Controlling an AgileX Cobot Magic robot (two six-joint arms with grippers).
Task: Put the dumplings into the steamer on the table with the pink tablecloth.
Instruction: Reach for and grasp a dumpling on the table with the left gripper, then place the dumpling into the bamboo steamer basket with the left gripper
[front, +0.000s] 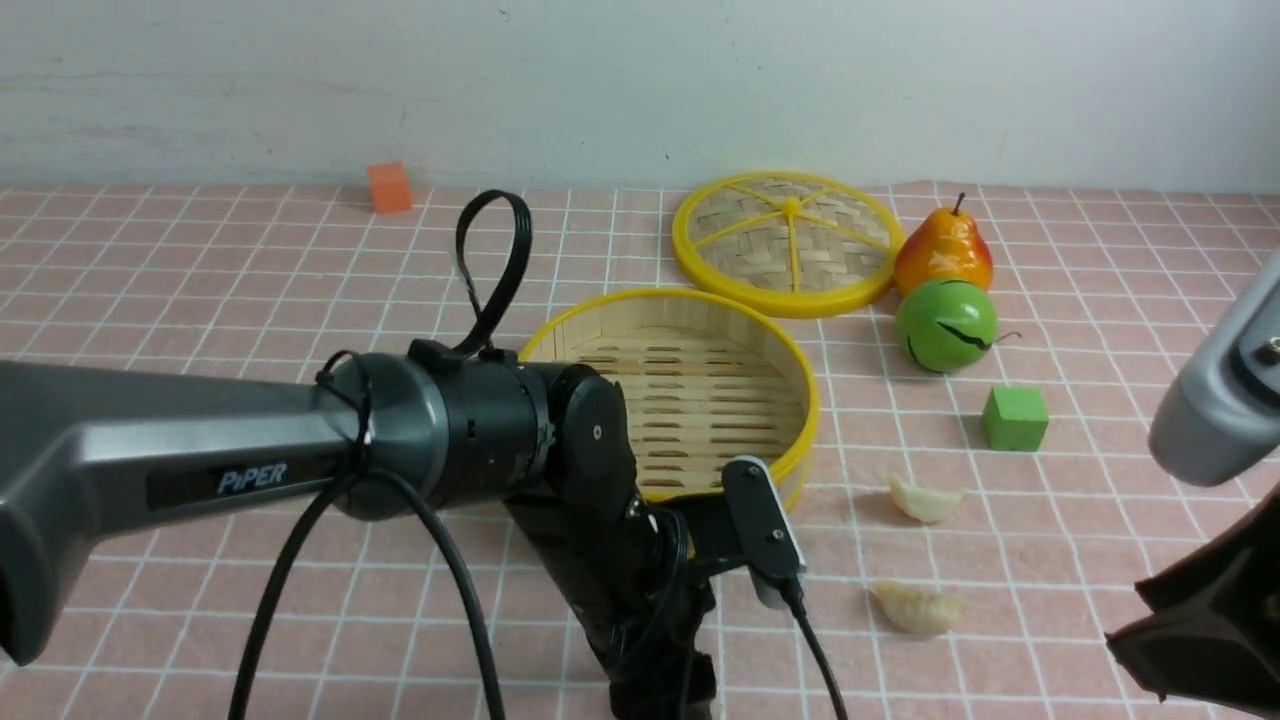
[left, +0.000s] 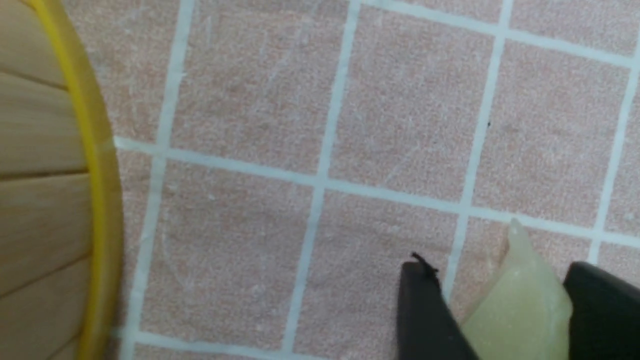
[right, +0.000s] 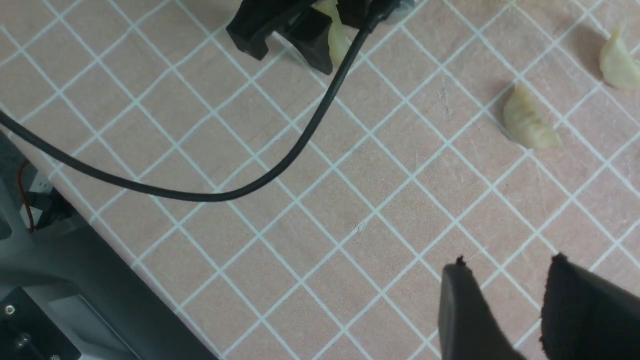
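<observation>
Because the left gripper (left: 500, 285) pinches one dumpling (left: 525, 315) low by the pink tablecloth (left: 250, 90), it should lift it higher than the yellow rim of the steamer (front: 700, 305) first, so it does not bump. The right gripper (right: 507, 270) hangs with its fingers apart and nothing between them. Two more dumplings (front: 918, 608) (front: 925, 500) lie on the cloth, farther out. To the left of them sits the steamer, where the held one should drop softly.

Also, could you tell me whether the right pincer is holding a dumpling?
No, the right pincer stands open, with only tablecloth in its gap.
</observation>
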